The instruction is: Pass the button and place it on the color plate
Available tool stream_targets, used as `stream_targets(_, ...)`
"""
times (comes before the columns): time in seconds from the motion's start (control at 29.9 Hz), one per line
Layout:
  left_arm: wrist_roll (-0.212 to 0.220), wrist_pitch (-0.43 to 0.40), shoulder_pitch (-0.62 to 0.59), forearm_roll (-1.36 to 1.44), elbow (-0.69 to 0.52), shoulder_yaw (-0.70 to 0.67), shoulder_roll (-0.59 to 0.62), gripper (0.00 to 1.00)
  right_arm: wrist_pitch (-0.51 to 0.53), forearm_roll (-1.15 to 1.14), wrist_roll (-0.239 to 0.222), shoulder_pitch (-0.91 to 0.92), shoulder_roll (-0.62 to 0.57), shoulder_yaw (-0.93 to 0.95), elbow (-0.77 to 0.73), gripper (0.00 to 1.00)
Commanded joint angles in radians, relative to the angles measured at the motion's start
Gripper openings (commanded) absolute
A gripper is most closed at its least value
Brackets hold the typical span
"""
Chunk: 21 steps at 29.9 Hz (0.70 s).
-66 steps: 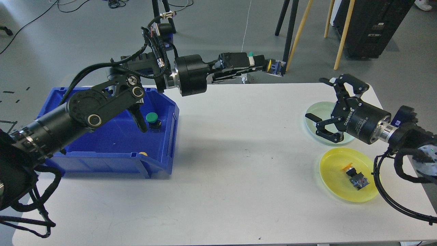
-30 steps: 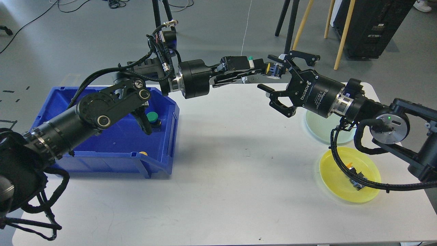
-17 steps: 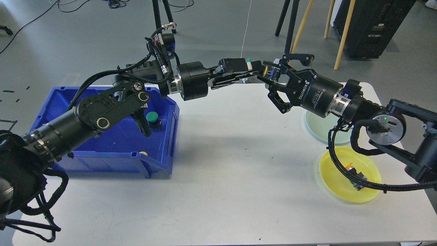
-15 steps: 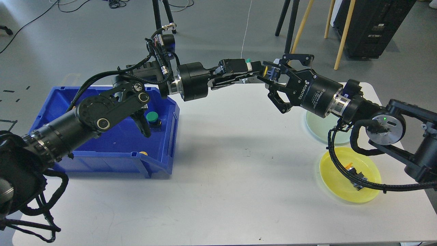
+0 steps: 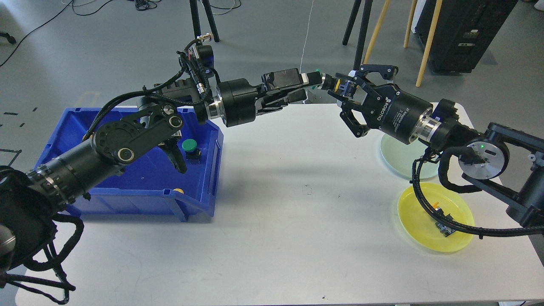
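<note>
A green-capped button (image 5: 338,85) hangs in the air above the table's far edge, between my two grippers. My right gripper (image 5: 342,91) is shut on the button from the right. My left gripper (image 5: 315,87) sits just left of the button, and its fingers look spread apart. A yellow plate (image 5: 414,212) at the right front holds another button (image 5: 444,227), partly hidden by my right arm's cable. A pale green plate (image 5: 399,155) lies behind it, partly under my right arm.
A blue bin (image 5: 204,199) stands at the table's left, under my left arm, holding a green button (image 5: 189,145) and a yellow one (image 5: 178,191). Tripod legs and wooden poles stand beyond the far edge.
My right gripper swung left from the green plate to the button and closed on it. My left gripper has now drawn back a little and its fingers have spread.
</note>
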Motion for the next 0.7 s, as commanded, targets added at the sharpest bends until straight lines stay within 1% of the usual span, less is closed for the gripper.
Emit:
stream_targets(0.0, 0.0, 0.0, 0.0, -0.014, 0.0, 0.0, 0.017, 0.96, -0.205, 0.014, -0.003, -0.087, 0.013, 0.091, -0.124, 0.0)
stream_targets(0.07, 0.0, 0.0, 0.002, -0.013, 0.0, 0.003, 0.02, 0.96, -0.364, -0.046, 0.003, -0.114, 0.045, 0.076, -0.243, 0.0)
stream_targets(0.1, 0.0, 0.0, 0.002, -0.011, 0.0, 0.006, 0.02, 0.96, -0.42, -0.115, 0.003, -0.117, 0.077, 0.05, -0.305, 0.0)
stream_targets(0.17, 0.0, 0.0, 0.002, -0.011, 0.0, 0.008, 0.02, 0.96, -0.527, -0.323, 0.003, -0.118, 0.164, -0.007, -0.438, 0.0)
stream_targets(0.2, 0.0, 0.0, 0.002, -0.011, 0.0, 0.009, 0.02, 0.96, -0.566, -0.398, 0.003, -0.12, 0.197, -0.022, -0.495, 0.0)
stream_targets(0.27, 0.0, 0.0, 0.002, -0.011, 0.0, 0.011, 0.02, 0.96, -0.617, -0.501, 0.002, -0.124, 0.253, -0.038, -0.585, 0.0)
stream_targets(0.33, 0.0, 0.0, 0.002, -0.011, 0.0, 0.012, 0.02, 0.96, -0.649, -0.558, 0.0, -0.143, 0.29, -0.051, -0.647, 0.0)
stream_targets(0.43, 0.0, 0.0, 0.002, -0.013, 0.0, 0.011, 0.02, 0.96, -0.684, -0.589, 0.003, -0.14, 0.339, -0.096, -0.76, 0.0)
stream_targets(0.5, 0.0, 0.0, 0.003, -0.013, -0.001, 0.011, 0.02, 0.96, -0.689, -0.591, 0.003, -0.129, 0.373, -0.107, -0.817, 0.0)
stream_targets(0.53, 0.0, 0.0, 0.003, -0.013, -0.001, 0.011, 0.02, 0.96, -0.689, -0.591, 0.003, -0.117, 0.379, -0.11, -0.839, 0.03)
stream_targets(0.57, 0.0, 0.0, 0.003, -0.013, -0.001, 0.011, 0.02, 0.96, -0.689, -0.591, 0.003, -0.111, 0.384, -0.111, -0.856, 0.11)
stream_targets(0.63, 0.0, 0.0, 0.003, -0.013, -0.001, 0.011, 0.02, 0.96, -0.689, -0.591, 0.003, -0.109, 0.387, -0.111, -0.873, 0.32)
stream_targets(0.67, 0.0, 0.0, 0.003, -0.013, -0.001, 0.011, 0.022, 0.96, -0.689, -0.589, 0.005, -0.109, 0.387, -0.11, -0.873, 0.47)
